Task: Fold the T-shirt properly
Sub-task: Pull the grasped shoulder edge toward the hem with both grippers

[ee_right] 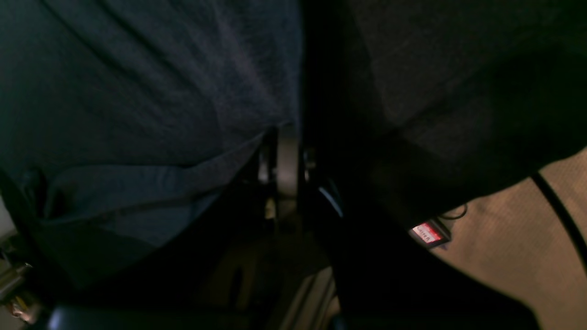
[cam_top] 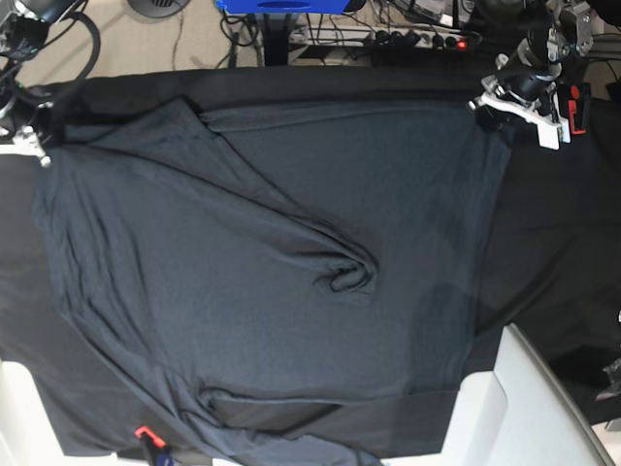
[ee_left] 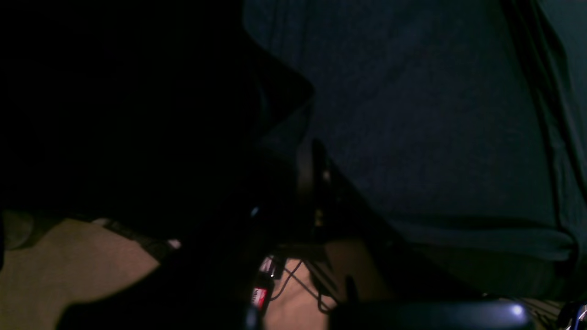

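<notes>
The T-shirt (cam_top: 272, 262), dark charcoal-grey, lies spread over most of the table, with a sleeve folded diagonally across its middle and a bunched crease (cam_top: 349, 277). My left gripper (cam_top: 488, 101) is at the shirt's far right corner and shut on the fabric. My right gripper (cam_top: 41, 150) is shut on the far left corner. In the left wrist view the T-shirt (ee_left: 435, 114) hangs beside the closed gripper (ee_left: 312, 178), its hem (ee_left: 481, 236) below. The right wrist view shows the T-shirt (ee_right: 137, 91) draped left of the closed gripper (ee_right: 284, 160).
A blacker table cloth (cam_top: 558, 252) covers the table under the shirt. White table corners (cam_top: 529, 408) show at the near edge. A blue stand (cam_top: 281, 6), a power strip (cam_top: 427, 39) and cables lie beyond the far edge on the beige floor.
</notes>
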Robot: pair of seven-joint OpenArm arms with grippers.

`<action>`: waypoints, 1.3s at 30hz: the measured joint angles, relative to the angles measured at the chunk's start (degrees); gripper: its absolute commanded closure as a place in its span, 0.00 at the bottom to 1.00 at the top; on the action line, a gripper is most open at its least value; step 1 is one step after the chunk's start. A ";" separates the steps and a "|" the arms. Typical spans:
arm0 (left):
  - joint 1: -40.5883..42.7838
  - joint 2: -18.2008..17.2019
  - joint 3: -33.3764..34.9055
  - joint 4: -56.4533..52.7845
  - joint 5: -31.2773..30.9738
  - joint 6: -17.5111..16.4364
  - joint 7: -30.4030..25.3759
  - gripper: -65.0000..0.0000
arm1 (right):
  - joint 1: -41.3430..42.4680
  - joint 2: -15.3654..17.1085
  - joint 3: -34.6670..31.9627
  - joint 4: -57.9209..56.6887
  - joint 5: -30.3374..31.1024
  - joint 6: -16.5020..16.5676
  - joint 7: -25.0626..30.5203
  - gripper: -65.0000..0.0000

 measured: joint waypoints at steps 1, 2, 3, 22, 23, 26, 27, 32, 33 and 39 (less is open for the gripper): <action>0.13 0.00 -0.02 0.42 0.00 0.02 0.15 1.00 | 0.20 0.00 0.00 0.17 0.00 -1.05 -0.48 0.99; 0.07 0.00 -0.02 0.52 -0.07 -0.02 0.15 1.00 | 0.50 0.00 -0.11 0.17 -0.04 -2.82 -0.90 0.99; -0.24 0.00 0.00 0.52 -0.07 0.02 0.17 1.00 | 1.27 -0.02 -0.11 0.13 -0.35 -4.50 -1.73 0.99; -16.33 0.26 0.33 -8.46 0.09 -0.04 9.86 1.00 | 15.98 5.86 -10.01 -15.78 -0.37 -21.20 -2.36 0.99; -16.90 0.24 0.33 -9.22 0.26 0.15 9.97 1.00 | 16.74 6.36 -10.01 -16.94 -0.52 -21.44 -2.19 0.99; -18.69 0.11 0.35 -10.82 0.33 0.24 10.01 1.00 | 18.27 7.52 -10.01 -18.67 -0.44 -21.42 -2.23 0.99; -19.45 0.09 0.35 -11.50 0.07 0.04 9.99 1.00 | 18.62 8.07 -10.03 -19.06 -0.46 -21.42 -2.29 0.99; -20.92 0.02 0.35 -13.97 0.15 0.04 9.90 1.00 | 20.48 10.51 -10.01 -23.93 -0.17 -21.35 -0.55 0.99; -21.33 0.02 0.35 -14.45 0.22 0.04 10.03 1.00 | 20.92 10.75 -10.01 -25.07 -0.28 -21.44 -0.52 0.99; -23.67 -0.02 0.44 -15.89 0.15 0.02 9.97 1.00 | 22.23 10.60 -10.01 -25.94 -0.48 -21.49 -0.55 0.99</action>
